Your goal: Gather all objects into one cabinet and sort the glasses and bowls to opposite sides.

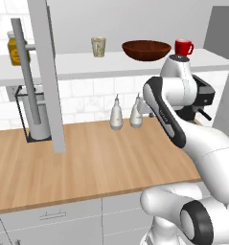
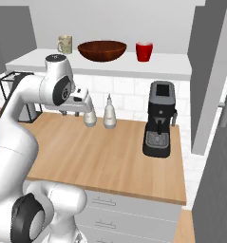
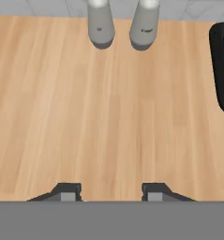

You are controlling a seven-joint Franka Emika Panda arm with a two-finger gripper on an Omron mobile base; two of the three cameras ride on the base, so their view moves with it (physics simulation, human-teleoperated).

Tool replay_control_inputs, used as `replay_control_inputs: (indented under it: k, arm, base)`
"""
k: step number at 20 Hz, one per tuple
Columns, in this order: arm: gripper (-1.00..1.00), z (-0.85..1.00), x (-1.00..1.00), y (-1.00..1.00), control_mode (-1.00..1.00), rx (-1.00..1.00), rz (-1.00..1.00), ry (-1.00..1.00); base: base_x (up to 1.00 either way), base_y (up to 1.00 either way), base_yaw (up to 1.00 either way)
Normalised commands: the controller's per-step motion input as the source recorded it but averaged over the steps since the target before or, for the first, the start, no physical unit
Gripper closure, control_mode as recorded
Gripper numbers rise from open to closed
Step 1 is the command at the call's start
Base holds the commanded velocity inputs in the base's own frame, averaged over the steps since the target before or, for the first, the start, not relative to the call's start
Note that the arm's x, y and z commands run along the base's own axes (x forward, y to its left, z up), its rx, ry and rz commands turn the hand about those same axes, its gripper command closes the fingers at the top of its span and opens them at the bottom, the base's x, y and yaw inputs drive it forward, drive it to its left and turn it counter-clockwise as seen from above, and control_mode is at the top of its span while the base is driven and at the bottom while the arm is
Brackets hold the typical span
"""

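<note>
The end effector (image 3: 111,191) hangs above the light wooden tabletop (image 3: 108,117), its two small dark fingertips (image 3: 66,191) standing apart with bare wood between them and nothing held. In the hand view two white pear-shaped bottles (image 3: 100,26) sit side by side at about 12 o'clock, close to the white tiled wall; each carries a faint grey mark on its body, too blurred to read. At 3 o'clock in that view lies the dark edge of a black coffee machine (image 3: 222,65).

In the left base view the open wall cabinet's white shelf board (image 1: 87,64) runs across the top of the picture. On it stand, from 11 o'clock toward 1 o'clock, a beige speckled cup (image 1: 98,47), a wide dark reddish-brown bowl (image 1: 146,50) and a bright red mug with a handle (image 1: 183,47), each apart from its neighbour. The bowl sits between the cup and the mug. A tall grey cabinet door stands open in front of the shelf, and to its left, at about 10 o'clock, a yellow lidded jar (image 1: 15,49) rests on the shelf, partly hidden behind a grey upright post (image 1: 27,81).

In the right base view the same row reads cup (image 2: 64,43), bowl (image 2: 102,50), mug (image 2: 144,51), and the coffee machine (image 2: 159,118) stands on the tabletop at 3 o'clock, beside the bottles (image 2: 109,114). No lettering on the machine can be read. Grey base cabinets with handles (image 2: 129,211) lie under the tabletop.
</note>
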Motion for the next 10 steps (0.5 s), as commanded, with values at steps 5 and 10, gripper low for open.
replay_control_inputs:
  k: [5, 10]
  arm:
    - [-1.0, 0.0, -0.29, 0.0, -1.0, 0.0, 0.0, 0.0]
    - [-1.0, 0.0, -1.0, 0.0, -1.0, -0.01, -0.01, -0.11]
  base:
    - [0.0, 0.0, 0.0]
    - [0.0, 0.0, 0.0]
